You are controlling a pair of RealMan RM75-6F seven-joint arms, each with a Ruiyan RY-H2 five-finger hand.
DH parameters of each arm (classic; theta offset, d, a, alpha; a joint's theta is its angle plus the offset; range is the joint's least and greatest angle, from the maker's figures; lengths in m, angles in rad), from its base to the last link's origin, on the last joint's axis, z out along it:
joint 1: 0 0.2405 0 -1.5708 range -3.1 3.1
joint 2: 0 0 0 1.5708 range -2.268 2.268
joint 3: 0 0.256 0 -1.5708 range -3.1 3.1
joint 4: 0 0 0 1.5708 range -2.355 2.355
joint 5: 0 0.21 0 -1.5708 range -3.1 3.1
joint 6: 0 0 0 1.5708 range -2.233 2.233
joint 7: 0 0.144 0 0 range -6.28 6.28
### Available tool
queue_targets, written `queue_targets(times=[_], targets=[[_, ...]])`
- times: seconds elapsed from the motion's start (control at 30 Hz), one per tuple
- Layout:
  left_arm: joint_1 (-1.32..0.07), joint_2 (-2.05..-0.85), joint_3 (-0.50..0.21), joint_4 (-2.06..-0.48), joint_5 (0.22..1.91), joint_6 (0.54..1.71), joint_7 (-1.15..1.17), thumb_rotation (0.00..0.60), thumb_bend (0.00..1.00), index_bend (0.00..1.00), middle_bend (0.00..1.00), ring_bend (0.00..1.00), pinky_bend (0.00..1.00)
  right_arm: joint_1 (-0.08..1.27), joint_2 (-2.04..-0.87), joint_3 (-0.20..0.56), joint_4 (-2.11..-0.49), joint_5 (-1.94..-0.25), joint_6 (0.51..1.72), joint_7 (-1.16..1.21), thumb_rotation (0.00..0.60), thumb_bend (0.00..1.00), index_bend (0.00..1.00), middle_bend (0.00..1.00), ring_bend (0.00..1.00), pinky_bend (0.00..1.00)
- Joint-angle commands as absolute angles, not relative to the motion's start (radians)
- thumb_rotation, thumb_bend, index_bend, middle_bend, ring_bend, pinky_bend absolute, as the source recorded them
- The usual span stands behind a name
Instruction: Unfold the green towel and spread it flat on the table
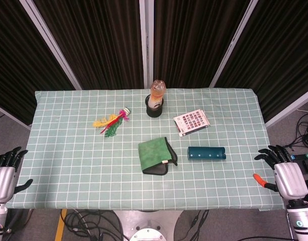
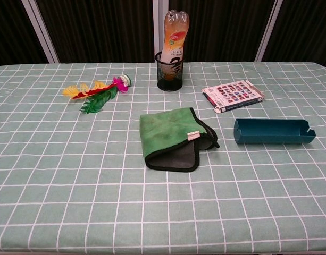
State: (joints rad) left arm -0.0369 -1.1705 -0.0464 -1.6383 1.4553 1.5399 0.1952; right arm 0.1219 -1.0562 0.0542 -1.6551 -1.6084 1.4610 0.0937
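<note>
The green towel (image 1: 155, 155) lies folded near the middle of the table, its dark underside showing at the front edge; the chest view shows the towel (image 2: 170, 136) with a small white tag on its right side. My left hand (image 1: 4, 172) hangs off the table's left front corner, fingers apart and empty. At the right front corner my right hand (image 1: 283, 172) is also spread with nothing in it. Both hands are far from the towel and neither appears in the chest view.
A teal tray (image 1: 206, 153) lies just right of the towel. Behind it sit a printed card box (image 1: 191, 122), a black mesh cup holding a bottle (image 1: 155, 101), and a feathered shuttlecock (image 1: 112, 122). A checked green cloth (image 1: 68, 150) covers the table.
</note>
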Motion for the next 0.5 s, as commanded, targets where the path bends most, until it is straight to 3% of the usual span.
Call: queue_targets(times=[0.03, 0.2, 0.5], targets=[[-0.038, -1.171, -0.048, -1.636, 1.456, 1.539, 0.190, 0.600, 0.12, 0.24, 0.24, 0.19, 0.21, 0.180, -1.057, 0.056, -1.672, -1.641, 1.393, 0.100, 0.600, 0.09, 0.42, 0.26, 0.14, 0.11], [-0.038, -1.175, -0.044, -1.630, 1.468, 1.542, 0.181, 0.600, 0.12, 0.24, 0.24, 0.19, 0.21, 0.303, -1.096, 0.079, -1.673, -1.651, 1.240, 0.097, 0.600, 0.10, 0.48, 0.26, 0.13, 0.11], [-0.038, -1.174, -0.045, -1.629, 1.471, 1.542, 0.175, 0.600, 0.12, 0.24, 0.24, 0.19, 0.21, 0.516, -1.266, 0.134, -1.583, -1.555, 0.960, 0.040, 0.600, 0.10, 0.44, 0.24, 0.07, 0.11]])
